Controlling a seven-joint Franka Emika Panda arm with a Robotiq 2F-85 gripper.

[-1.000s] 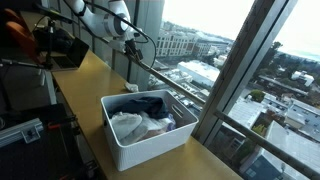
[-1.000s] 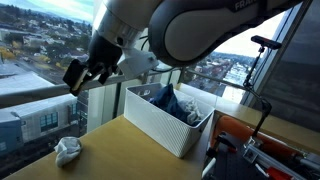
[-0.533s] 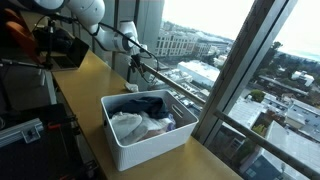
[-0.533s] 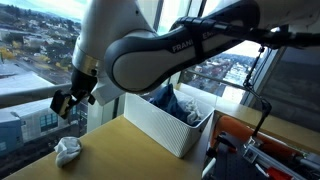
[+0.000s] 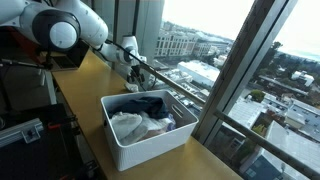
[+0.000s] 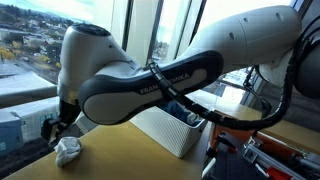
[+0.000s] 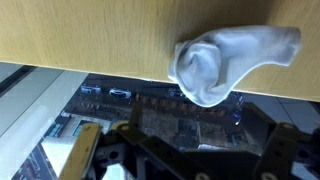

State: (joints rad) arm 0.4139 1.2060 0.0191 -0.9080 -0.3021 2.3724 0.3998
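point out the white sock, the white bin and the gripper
white sock (image 7: 215, 62), wrist view, its bunched middle
white bin (image 5: 150, 150), an exterior view, its front wall
gripper (image 6: 54, 131), an exterior view, between its fingertips

White rounded arm (image 6: 120, 80) (black FRANKA lettering), black fingers (image 7: 283, 150).

Over the last second the robot arm (image 6: 150, 85) has swung down and across. Its gripper (image 6: 52, 127) has dropped from window height to just above the crumpled white sock (image 6: 68, 151) near the wooden tabletop's (image 6: 130, 165) edge. The arm now hides more of the white bin (image 6: 178, 132).
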